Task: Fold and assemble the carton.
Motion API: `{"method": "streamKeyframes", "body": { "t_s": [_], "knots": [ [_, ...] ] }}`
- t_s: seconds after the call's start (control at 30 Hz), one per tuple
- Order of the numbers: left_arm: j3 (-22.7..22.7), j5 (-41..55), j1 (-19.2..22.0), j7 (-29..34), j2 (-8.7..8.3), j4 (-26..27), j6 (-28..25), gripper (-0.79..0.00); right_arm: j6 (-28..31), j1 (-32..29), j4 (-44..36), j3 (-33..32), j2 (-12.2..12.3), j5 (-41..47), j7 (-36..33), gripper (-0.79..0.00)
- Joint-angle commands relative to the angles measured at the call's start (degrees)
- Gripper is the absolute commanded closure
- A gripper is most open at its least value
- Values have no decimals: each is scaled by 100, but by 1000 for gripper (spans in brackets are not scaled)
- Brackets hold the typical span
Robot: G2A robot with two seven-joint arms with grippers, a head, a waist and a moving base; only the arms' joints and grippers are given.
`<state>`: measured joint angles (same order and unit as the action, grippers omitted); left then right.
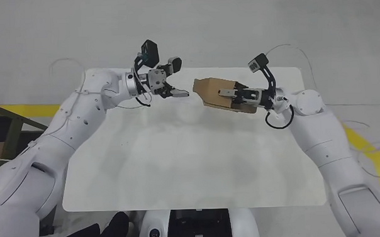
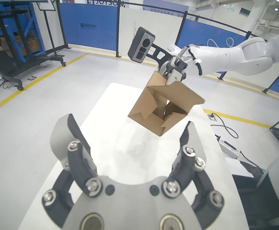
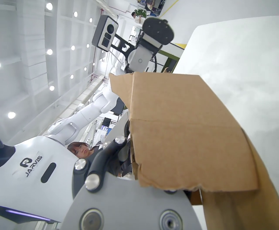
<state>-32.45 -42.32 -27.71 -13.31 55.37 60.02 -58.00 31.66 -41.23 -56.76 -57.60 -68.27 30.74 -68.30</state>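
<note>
White table (image 1: 179, 169): L gripper (image 1: 177, 78) hangs at far edge, left of centre, fingers spread wide, holding nothing. Brown carton (image 1: 211, 91) is just beside it, up off the surface, open end w/ loose flaps facing L gripper. R gripper (image 1: 227, 92) is clamped on carton's other end.

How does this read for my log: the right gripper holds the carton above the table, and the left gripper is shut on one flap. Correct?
One error: the left gripper is open and apart from the carton, as the left wrist view shows. The right gripper does hold the carton above the table.
</note>
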Motion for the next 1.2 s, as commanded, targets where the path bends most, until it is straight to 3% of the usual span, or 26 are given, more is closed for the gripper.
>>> {"method": "streamKeyframes", "body": {
  "t_s": [0.0,0.13,0.23,0.4,0.6,0.73,1.0,1.17],
  "knots": [
    [-117,-17,-85,-67,-90,150,0,-785,-64,-16,-28,0,8,-293,248,0],
    [-404,-174,-242,-111,-306,670,0,-785,-266,-41,-123,41,14,-823,685,0],
    [-671,2,-239,308,-431,1101,40,-785,-373,-66,-232,91,5,-978,777,0],
    [-806,657,-181,1435,-427,1786,1003,-785,-487,-78,-424,176,-12,-1213,864,0],
    [-1233,379,-645,2037,-600,2266,1701,-785,-551,-136,-663,188,-15,-1401,1026,0],
    [-1434,697,-811,2275,-640,2122,1740,-785,-544,-199,-705,102,2,-1290,998,0],
    [-1403,1682,-759,2950,-564,1100,1015,-785,-232,-295,-662,-160,54,-935,785,0],
    [-1393,1713,-742,2981,-555,1055,993,-785,-142,-303,-668,-193,63,-965,798,0]
  ]
}}
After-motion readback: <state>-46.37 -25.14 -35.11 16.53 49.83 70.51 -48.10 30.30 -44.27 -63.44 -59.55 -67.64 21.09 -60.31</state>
